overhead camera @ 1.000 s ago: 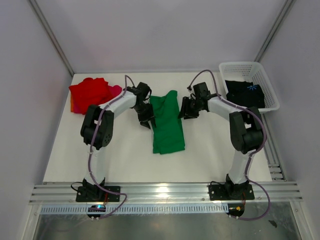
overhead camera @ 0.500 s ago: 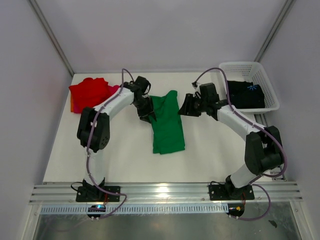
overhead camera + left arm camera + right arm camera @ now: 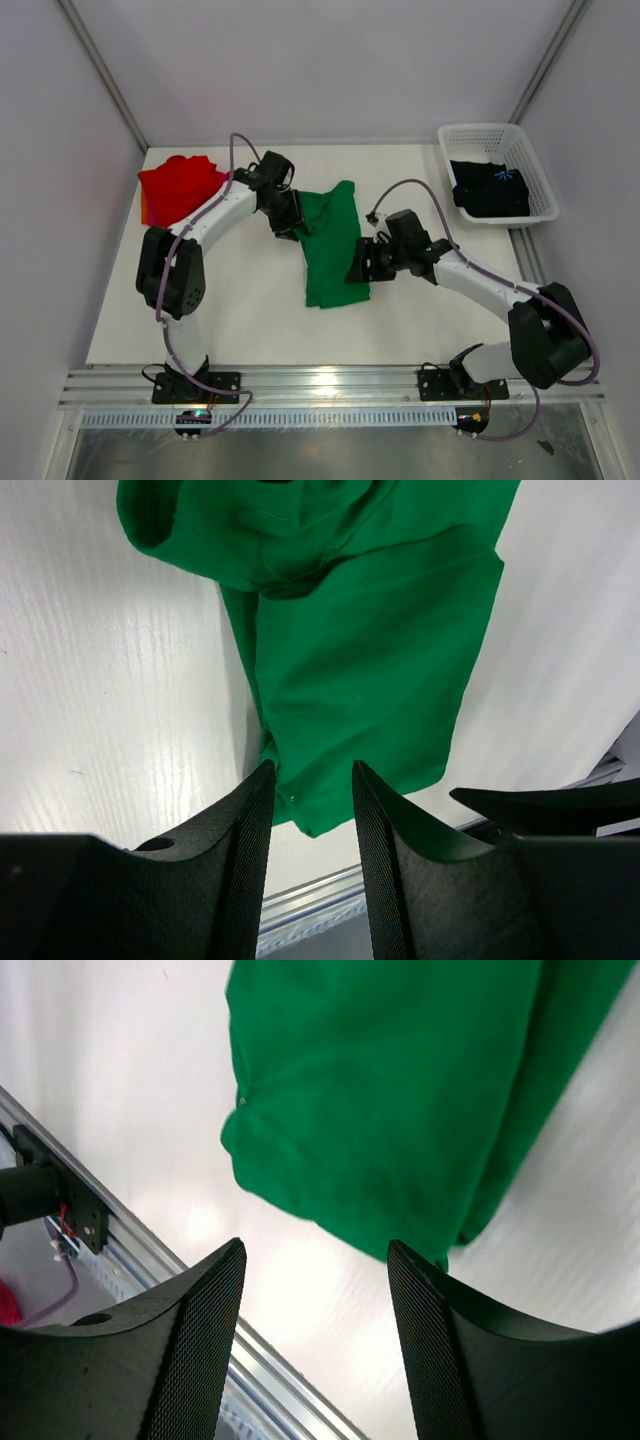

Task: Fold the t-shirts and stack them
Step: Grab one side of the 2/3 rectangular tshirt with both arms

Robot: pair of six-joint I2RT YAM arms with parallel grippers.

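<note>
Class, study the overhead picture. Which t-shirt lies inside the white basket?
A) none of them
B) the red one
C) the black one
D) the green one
C: the black t-shirt sits inside the white basket at the far right, while the green t-shirt lies out on the table.

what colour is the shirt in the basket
The shirt is black with a blue print; top external view.
</note>
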